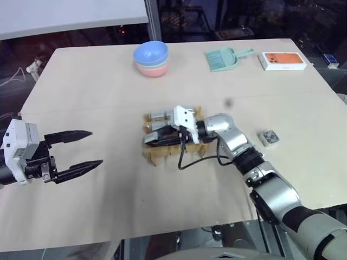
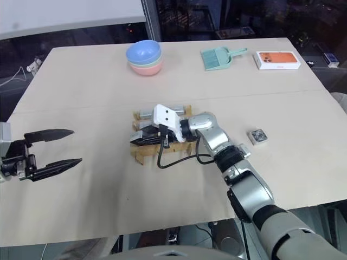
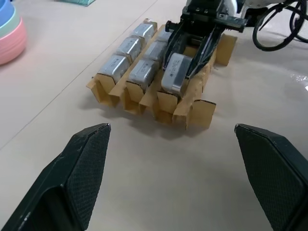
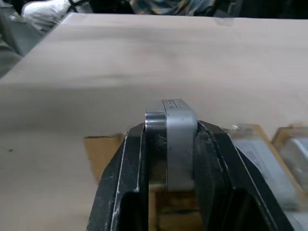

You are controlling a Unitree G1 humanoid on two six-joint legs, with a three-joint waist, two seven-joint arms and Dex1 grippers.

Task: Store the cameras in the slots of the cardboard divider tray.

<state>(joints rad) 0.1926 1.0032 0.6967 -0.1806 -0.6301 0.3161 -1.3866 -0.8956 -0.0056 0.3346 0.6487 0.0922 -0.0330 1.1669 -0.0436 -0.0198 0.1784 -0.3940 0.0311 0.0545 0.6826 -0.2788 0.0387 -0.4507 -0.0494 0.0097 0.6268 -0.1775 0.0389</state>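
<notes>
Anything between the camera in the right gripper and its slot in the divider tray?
Nothing visible. The right gripper holds a camera already down at an end slot of the cardboard divider tray; the neighbouring cameras sit in their own slots beside it. Slot bottom is hidden.

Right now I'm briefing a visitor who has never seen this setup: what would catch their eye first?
Mid-table, the right gripper is shut on a small silver-grey boxy camera, held at a slot of the tan-brown cardboard divider tray, which already holds several cameras. The left gripper hangs open off to the left. One more camera lies loose on the beige table, right of the tray.
</notes>
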